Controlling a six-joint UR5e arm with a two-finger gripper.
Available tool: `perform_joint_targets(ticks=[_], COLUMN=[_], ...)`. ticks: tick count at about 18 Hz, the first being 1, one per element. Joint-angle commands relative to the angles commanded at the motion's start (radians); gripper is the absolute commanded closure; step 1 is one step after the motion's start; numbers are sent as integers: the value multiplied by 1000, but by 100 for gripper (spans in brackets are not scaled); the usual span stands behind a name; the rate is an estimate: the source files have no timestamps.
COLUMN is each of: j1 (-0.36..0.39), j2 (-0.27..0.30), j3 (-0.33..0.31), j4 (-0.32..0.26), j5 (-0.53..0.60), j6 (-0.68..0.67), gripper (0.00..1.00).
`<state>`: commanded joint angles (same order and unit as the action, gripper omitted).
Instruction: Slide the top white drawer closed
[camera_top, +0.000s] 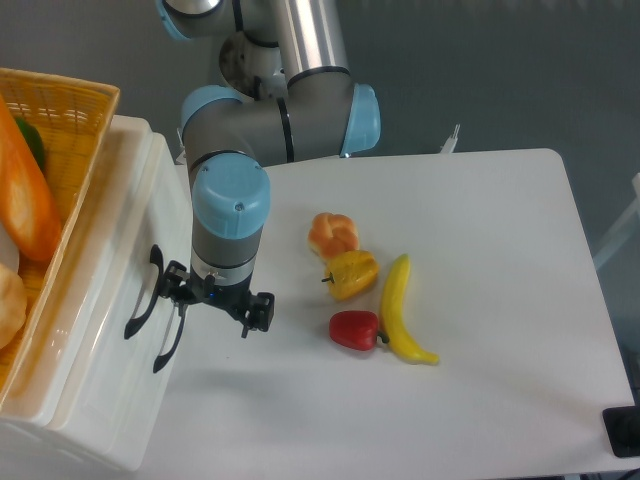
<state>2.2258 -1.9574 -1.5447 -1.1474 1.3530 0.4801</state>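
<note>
The table (480, 400) is white and fills most of the view, with grey floor behind it. At its left edge stands the white cabinet (100, 420), seen from above and at a slant. On top of the cabinet sits a yellow basket (75, 105) holding an orange item (25, 195), something green (32, 140) behind it, and pale pieces at the far left edge.

The arm (270, 120) comes down from the top of the view, silver tube and grey links with light-blue caps, and ends in a wrist pointing down toward the table just in front of the cabinet.

The top drawer (150, 200) is the upper part of the cabinet front, glossy white, with a black curved handle (145, 292). Its front looks close to flush with the cabinet body; whether a small gap is left I cannot tell from this angle. A second black handle (168, 340), on the lower drawer, lies just below and right of the first.

The gripper (215, 305) is black and hangs right beside the two handles. Its fingers are spread apart, one finger (180, 295) next to the handles and the other toward the open table, with nothing pinched between them. Whether the near finger touches the drawer front I cannot tell.

Well right of the gripper, in the middle of the table, lie four toy foods close together: a banana (400, 310), a yellow pepper (352, 274), a red pepper (355, 330) touching the banana's lower end, and an orange bun-like piece (333, 235) just above the yellow pepper.

A dark object (622, 432) shows at the lower right corner.
</note>
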Motion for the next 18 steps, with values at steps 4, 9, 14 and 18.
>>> perform_joint_targets(ticks=[4,9,14,18], j1=[0,6,70,136], j2=[0,-2,6,44], j3=[0,3,29,40], j4=[0,2,2,2], j5=[0,3,9,61], j6=[0,3,29,157], gripper=[0,0,0,0])
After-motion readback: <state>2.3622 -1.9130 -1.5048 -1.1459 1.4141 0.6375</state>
